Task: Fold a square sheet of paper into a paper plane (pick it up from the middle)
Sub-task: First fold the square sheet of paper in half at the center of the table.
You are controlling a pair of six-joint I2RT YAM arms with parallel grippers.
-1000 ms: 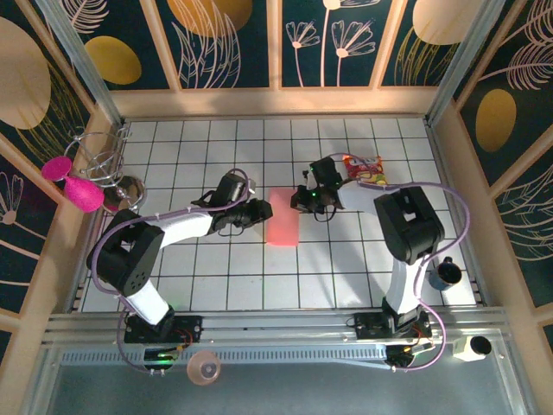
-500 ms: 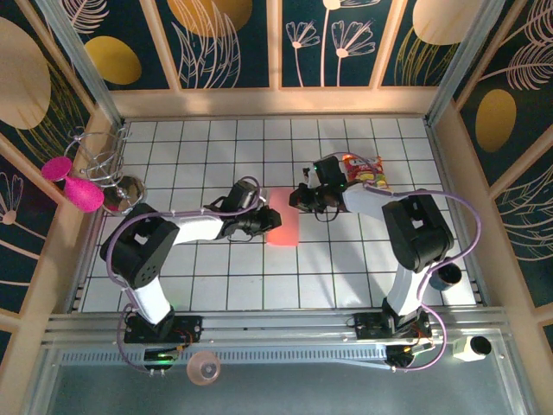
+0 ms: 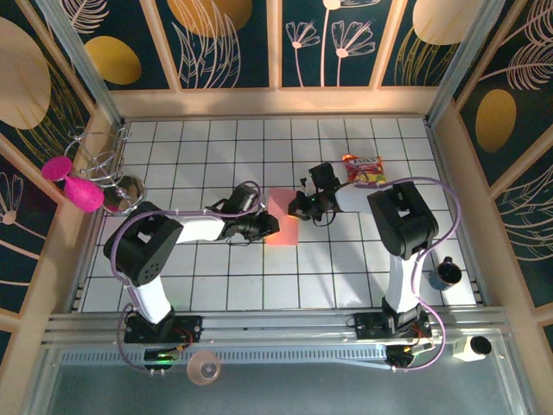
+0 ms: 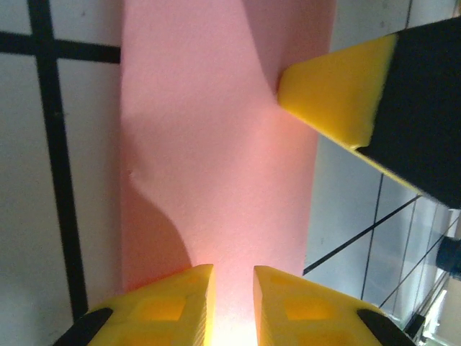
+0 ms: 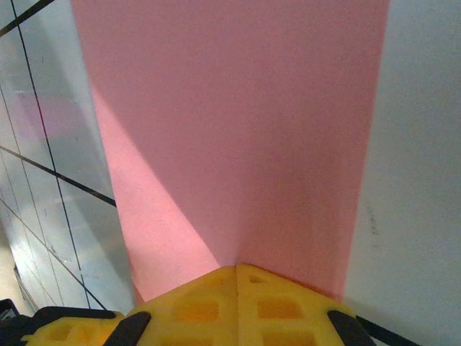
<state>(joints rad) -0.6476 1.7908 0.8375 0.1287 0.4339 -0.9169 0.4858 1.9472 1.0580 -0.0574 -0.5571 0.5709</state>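
1 pink sheet (image 3: 282, 221), seemingly folded.

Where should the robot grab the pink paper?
Pinch one long edge near its middle, coming in low from the side. The pink paper lies flat on the tiled table as a thin narrow strip, so from straight above there is probably nothing to close on.

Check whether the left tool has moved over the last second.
Yes. The left tool has moved right, away from the wire rack at the left wall, up to the left edge of the pink sheet.
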